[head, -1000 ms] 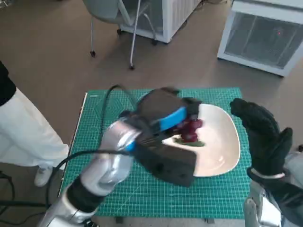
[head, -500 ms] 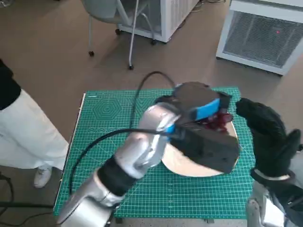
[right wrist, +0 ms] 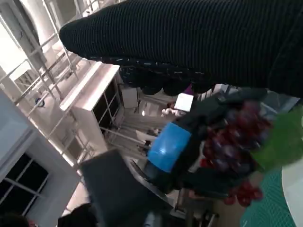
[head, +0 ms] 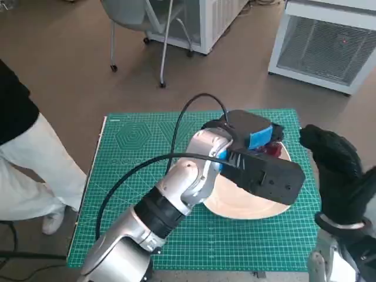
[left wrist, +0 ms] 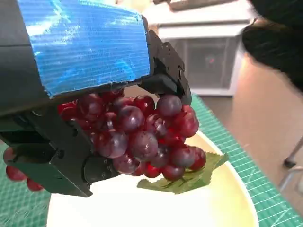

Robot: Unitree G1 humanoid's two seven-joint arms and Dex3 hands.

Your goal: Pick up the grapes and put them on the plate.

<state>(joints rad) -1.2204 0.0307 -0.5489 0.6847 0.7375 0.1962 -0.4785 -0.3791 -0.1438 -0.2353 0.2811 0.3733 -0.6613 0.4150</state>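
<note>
Fingers (left wrist: 165, 71) of left hand (head: 249, 138) clamped round grape bunch (left wrist: 142, 137), hung just below them, directly over white plate (left wrist: 222, 203); right hand (head: 335, 170) beside, holding nothing.

Even daylight, soft focus, wide-angle edge distortion.

Red grapes (left wrist: 142, 137) with a green leaf, held above the cream plate (head: 235, 207) on the table
</note>
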